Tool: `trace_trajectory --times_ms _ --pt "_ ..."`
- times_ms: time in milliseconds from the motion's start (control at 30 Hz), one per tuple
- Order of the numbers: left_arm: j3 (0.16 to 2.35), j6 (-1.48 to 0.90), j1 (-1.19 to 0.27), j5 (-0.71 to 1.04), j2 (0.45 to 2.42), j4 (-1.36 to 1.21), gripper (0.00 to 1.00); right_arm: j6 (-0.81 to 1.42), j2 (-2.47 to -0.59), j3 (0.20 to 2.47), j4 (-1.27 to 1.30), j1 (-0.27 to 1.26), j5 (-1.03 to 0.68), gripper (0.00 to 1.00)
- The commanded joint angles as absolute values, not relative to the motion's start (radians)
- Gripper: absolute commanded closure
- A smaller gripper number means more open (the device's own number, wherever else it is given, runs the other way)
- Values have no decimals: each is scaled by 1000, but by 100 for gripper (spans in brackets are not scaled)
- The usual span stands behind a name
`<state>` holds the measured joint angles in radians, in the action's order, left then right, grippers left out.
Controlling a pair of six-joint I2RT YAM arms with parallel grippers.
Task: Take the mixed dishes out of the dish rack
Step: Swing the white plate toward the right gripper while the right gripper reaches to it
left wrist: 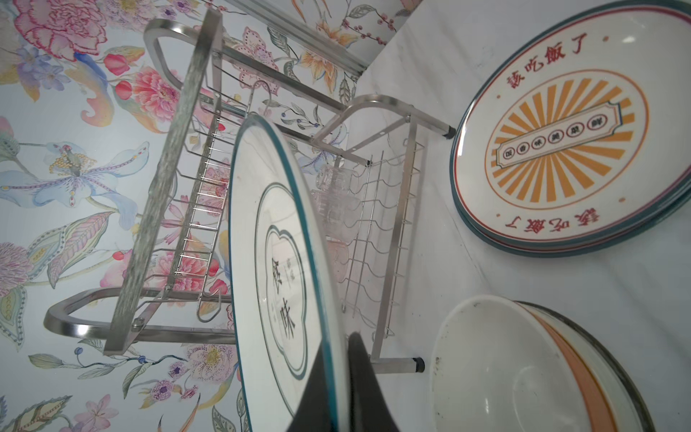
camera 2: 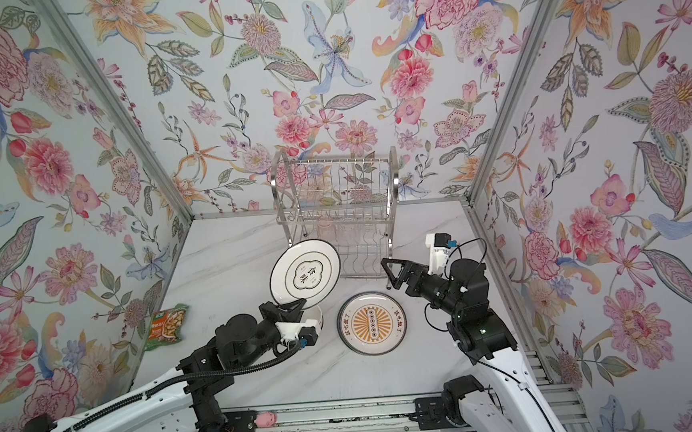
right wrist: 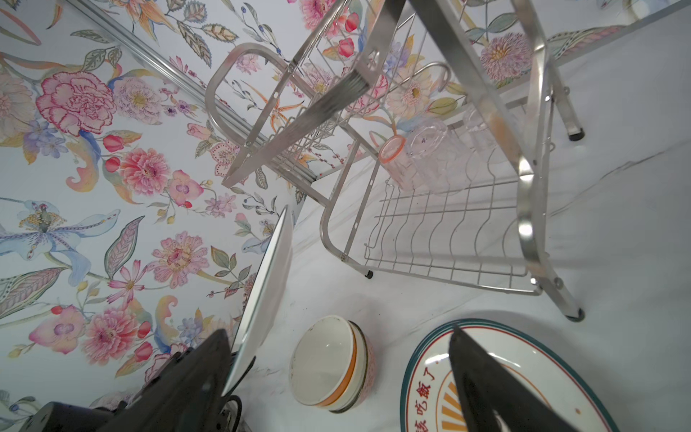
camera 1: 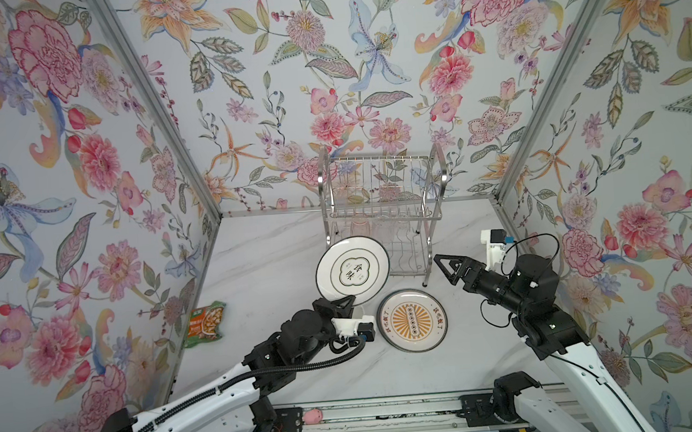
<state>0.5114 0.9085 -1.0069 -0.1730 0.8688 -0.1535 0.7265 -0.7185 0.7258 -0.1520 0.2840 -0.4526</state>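
The left claw (camera 1: 339,304) was shut on the rim of the dark-rimmed plate (camera 1: 352,268), held on edge just before the dish rack (camera 1: 381,212). The right claw (camera 1: 447,269) hung open and empty beside the rack's front leg, the sunburst plate (camera 1: 412,321) flat near it, tumblers (right wrist: 426,153) on the shelf beyond.

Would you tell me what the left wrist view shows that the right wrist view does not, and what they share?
Only the left wrist view shows the printed face of the dark-rimmed plate, pinched at its rim by the left gripper. Only the right wrist view shows that plate nearly edge-on and the pink-patterned bowl outermost in the stack. Both show the dish rack, the tumblers on its lower shelf, the sunburst plate and the nested bowls.
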Motion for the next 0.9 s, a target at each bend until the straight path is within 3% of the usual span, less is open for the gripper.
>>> trace_trajectory --times_ms 0,400,867 --pt "515 1017 -1030 -193 907 -288 100 729 -732 756 -193 331 -446 9" --pt "519 1159 -1064 -111 1065 -451 100 750 -863 739 -200 432 -370 21" --pt "557 1186 -1087 -51 1221 -579 100 776 -1009 750 -211 434 -383 48"
